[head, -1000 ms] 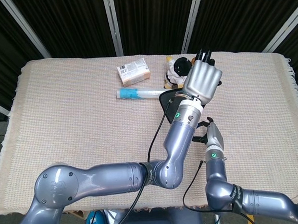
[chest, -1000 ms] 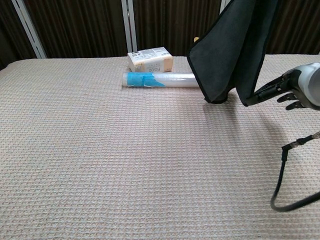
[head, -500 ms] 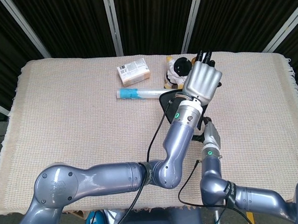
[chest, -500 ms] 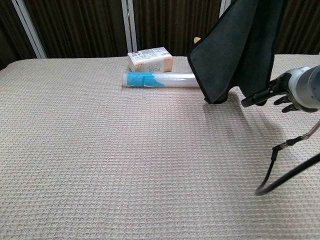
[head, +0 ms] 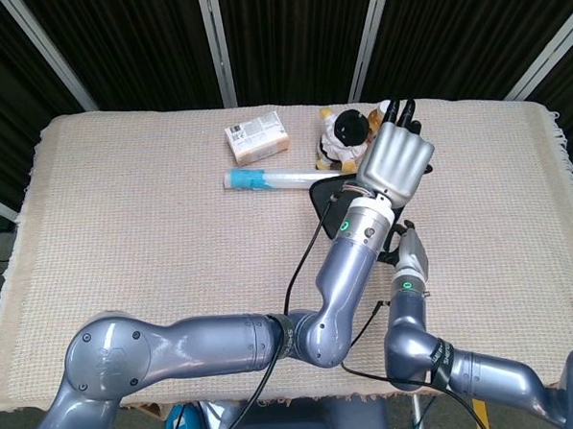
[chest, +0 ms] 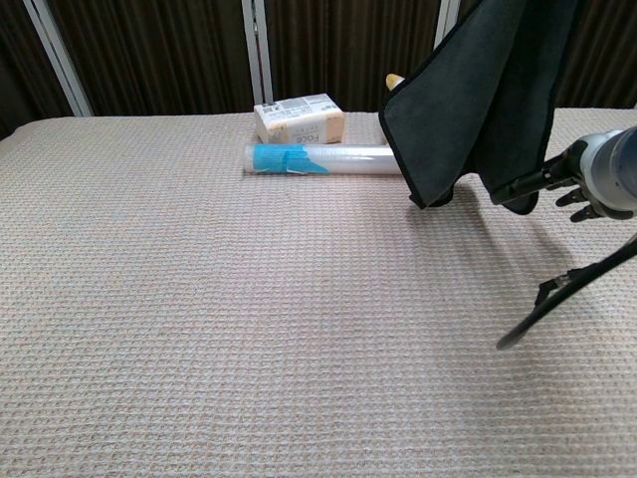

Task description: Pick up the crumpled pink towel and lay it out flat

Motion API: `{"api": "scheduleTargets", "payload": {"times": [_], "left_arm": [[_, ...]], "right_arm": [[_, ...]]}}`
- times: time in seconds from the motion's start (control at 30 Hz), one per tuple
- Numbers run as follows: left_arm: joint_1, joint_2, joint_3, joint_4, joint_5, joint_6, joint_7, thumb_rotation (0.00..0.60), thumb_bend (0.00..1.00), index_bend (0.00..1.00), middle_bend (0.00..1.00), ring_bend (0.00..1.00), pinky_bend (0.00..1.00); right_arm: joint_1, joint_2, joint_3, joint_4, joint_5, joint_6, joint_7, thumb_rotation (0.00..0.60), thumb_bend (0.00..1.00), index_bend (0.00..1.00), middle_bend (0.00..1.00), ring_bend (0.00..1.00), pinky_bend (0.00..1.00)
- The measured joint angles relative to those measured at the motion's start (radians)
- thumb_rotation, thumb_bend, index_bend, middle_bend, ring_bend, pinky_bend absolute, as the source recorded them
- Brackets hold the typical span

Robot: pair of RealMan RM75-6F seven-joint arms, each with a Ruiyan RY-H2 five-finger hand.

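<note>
The towel (chest: 478, 90) looks dark grey rather than pink and hangs in folds over the right back of the table. My left hand (head: 396, 161) grips its top, held high; in the head view only a dark edge of the towel (head: 324, 188) shows under the wrist. My right hand (chest: 597, 184) is at the right edge of the chest view. Its dark fingers (chest: 528, 185) reach left to the towel's lower hem. Whether they pinch the hem or only touch it is not clear. In the head view the right hand (head: 409, 256) sits just below the left forearm.
A tan box (chest: 299, 118) and a blue-and-white tube (chest: 318, 158) lie at the back of the beige woven table cover (chest: 199, 319), left of the towel. A plush toy (head: 345, 135) sits behind the left hand. A black cable (chest: 557, 289) hangs under my right wrist.
My left hand has shifted slightly right with the towel. The right hand's fingers are still at the lower hem. The cable has swung left.
</note>
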Motion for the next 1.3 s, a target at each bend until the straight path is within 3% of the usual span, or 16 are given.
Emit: {"api": "scheduleTargets", "payload": {"times": [0.17, 0.4, 0.97, 1.3], "left_arm": [[-0.003, 0.001, 0.005, 0.001, -0.001, -0.001, -0.001, 0.600, 0.55, 0.60, 0.22, 0.00, 0.04], [0.001, 0.010, 0.010, -0.002, -0.001, 0.003, -0.005, 0.600, 0.55, 0.60, 0.22, 0.00, 0.04], [0.044, 0.042, 0.022, -0.050, 0.001, 0.021, -0.040, 0.600, 0.55, 0.60, 0.22, 0.00, 0.04], [0.163, 0.117, -0.014, -0.173, -0.023, 0.030, -0.186, 0.600, 0.55, 0.61, 0.23, 0.00, 0.04]], "right_arm": [[-0.014, 0.006, 0.010, -0.006, 0.001, -0.009, -0.004, 0.600, 0.51, 0.43, 0.02, 0.00, 0.00], [-0.032, 0.014, 0.015, -0.016, -0.006, -0.014, -0.001, 0.600, 0.59, 0.57, 0.09, 0.00, 0.00], [-0.073, 0.050, 0.017, -0.078, -0.036, -0.046, 0.010, 0.600, 0.62, 0.57, 0.11, 0.00, 0.00], [-0.048, 0.139, 0.070, -0.073, -0.106, -0.089, -0.016, 0.600, 0.62, 0.57, 0.11, 0.00, 0.00]]}}
